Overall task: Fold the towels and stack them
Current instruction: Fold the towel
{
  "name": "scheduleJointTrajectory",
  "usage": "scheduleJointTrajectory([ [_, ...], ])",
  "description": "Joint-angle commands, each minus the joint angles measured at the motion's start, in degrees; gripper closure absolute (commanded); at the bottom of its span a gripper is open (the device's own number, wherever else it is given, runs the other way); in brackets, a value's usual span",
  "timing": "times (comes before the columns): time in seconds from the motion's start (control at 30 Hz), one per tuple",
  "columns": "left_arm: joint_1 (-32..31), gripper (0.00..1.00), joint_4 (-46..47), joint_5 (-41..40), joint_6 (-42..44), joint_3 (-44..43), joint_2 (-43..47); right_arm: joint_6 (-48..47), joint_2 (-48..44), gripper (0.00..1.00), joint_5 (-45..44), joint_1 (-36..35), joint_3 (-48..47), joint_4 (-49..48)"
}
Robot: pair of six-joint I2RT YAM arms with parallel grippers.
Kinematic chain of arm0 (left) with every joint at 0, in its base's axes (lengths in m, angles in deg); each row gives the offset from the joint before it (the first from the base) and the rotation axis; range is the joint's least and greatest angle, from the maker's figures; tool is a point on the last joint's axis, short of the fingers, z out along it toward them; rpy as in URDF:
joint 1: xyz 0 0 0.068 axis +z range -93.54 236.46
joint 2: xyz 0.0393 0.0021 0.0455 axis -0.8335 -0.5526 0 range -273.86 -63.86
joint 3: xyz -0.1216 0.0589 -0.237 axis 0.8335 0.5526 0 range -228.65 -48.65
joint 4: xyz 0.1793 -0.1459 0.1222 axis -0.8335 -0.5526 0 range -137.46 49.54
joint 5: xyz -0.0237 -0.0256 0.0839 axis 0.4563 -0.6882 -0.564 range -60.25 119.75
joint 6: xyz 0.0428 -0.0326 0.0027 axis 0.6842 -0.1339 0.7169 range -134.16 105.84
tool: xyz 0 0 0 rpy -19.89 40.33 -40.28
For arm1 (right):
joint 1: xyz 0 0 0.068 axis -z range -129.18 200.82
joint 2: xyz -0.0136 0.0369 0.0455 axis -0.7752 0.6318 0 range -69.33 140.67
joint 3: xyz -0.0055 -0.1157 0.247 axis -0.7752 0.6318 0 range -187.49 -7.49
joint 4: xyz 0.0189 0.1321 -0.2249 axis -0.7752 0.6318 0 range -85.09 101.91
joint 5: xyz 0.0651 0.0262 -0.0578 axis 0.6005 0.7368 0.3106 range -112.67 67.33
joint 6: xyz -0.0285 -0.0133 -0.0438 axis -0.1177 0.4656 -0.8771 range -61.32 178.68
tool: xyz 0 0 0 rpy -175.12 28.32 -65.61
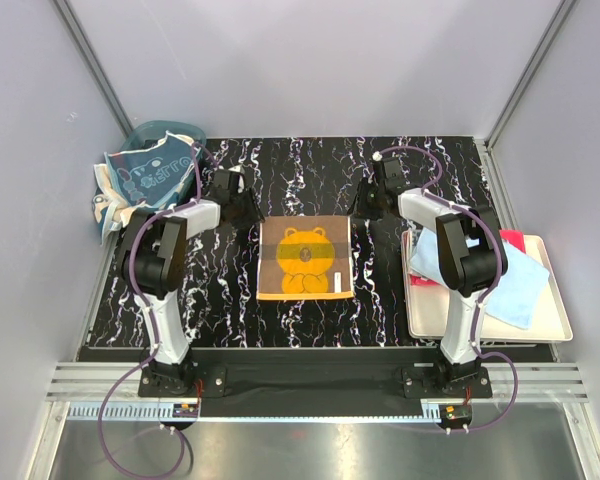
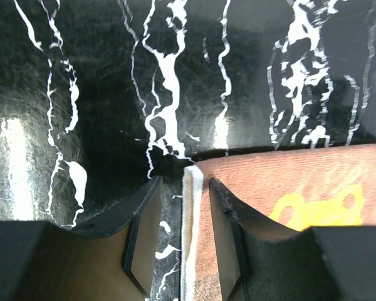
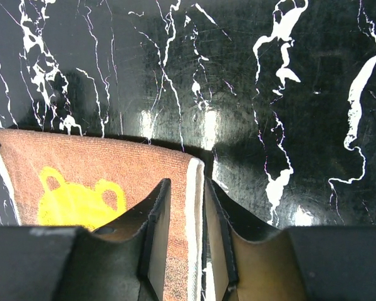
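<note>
Black fingers point(image 2: 144, 238) of the left gripper point(image 2: 185, 183) are standing apart, straddling the white hem of the orange terry towel with the yellow bear picture point(image 2: 288, 182) at its far left corner; nothing is being pinched. Across the cloth, the right gripper point(image 3: 187, 183) is straddling the hem at the far right corner, its fingers parted a little less, the hem lying flat between them. The towel is lying spread out in the middle of the black, white-veined worktop point(image 1: 230, 300). To my eye both grippers should be closing together, catching the whole hem rather than just the pile, then lifting level and carrying the far edge towards the near edge so the corners meet. A light blue towel point(image 1: 510, 285) is lying on the cream rectangular tray point(image 1: 425, 318) by the right edge.
</note>
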Motion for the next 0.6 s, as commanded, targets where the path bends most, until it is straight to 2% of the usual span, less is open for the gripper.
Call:
scheduleJointTrajectory([
  [0.0, -0.34, 0.59, 0.65, -0.38, 1.03, -2.31, -1.06, -0.89, 0.81, 0.64, -0.39, 0.27, -0.31, -1.03],
  [0.57, -0.96, 0.62, 2.32, 0.15, 0.59, -1.96, -4.23, -0.19, 5.03, 0.64, 1.37, -0.25, -1.98, -2.08],
])
